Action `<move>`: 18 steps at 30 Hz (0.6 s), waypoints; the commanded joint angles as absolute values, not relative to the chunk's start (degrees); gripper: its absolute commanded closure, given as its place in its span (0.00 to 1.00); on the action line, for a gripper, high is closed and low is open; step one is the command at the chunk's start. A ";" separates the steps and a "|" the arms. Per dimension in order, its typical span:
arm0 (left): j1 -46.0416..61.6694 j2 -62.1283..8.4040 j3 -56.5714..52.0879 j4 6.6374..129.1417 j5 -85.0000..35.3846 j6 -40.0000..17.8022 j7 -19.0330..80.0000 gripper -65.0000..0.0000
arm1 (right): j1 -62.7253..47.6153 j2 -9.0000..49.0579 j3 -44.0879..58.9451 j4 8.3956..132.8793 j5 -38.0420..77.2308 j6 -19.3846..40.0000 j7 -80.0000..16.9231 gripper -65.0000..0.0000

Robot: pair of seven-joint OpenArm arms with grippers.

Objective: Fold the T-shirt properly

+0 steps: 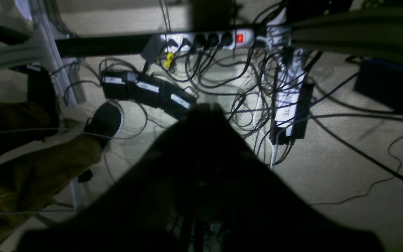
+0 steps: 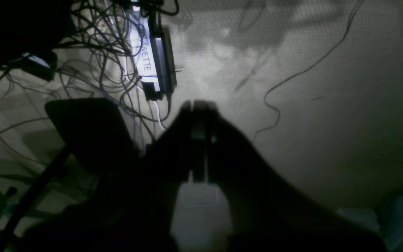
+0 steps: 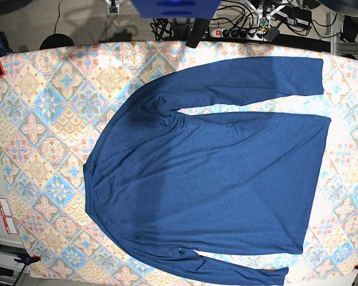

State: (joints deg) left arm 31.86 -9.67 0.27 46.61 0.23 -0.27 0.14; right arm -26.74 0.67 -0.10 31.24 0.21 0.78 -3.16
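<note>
While both arms hang off the table | left gripper [image 1: 201, 112] closed, empty | right gripper [image 2: 198, 105] closed, empty | T-shirt [image 3: 215, 173] flat on patterned cloth [image 3: 42, 131] | cables [image 1: 222, 77] on floor beyond.

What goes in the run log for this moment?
shirt: flat on table, unfolded | left claw: shut, empty, over floor | right claw: shut, empty, over floor | fold: not begun

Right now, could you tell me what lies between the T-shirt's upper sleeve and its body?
In the base view, a narrow wedge of bare patterned tablecloth separates the T-shirt sleeve from its body.
</note>
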 commanded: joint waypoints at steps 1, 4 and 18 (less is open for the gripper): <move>32.92 -10.07 0.31 46.99 0.22 -0.13 -0.13 1.00 | -28.53 0.92 0.04 32.66 0.31 0.66 -2.95 1.00; 34.15 -10.07 0.31 47.16 -0.04 -0.13 -0.48 1.00 | -30.46 1.27 0.04 36.09 0.31 0.66 -2.95 1.00; 41.63 -11.21 0.31 60.35 -0.31 -0.13 -0.57 1.00 | -38.90 3.21 0.13 50.15 0.31 0.66 -3.65 1.00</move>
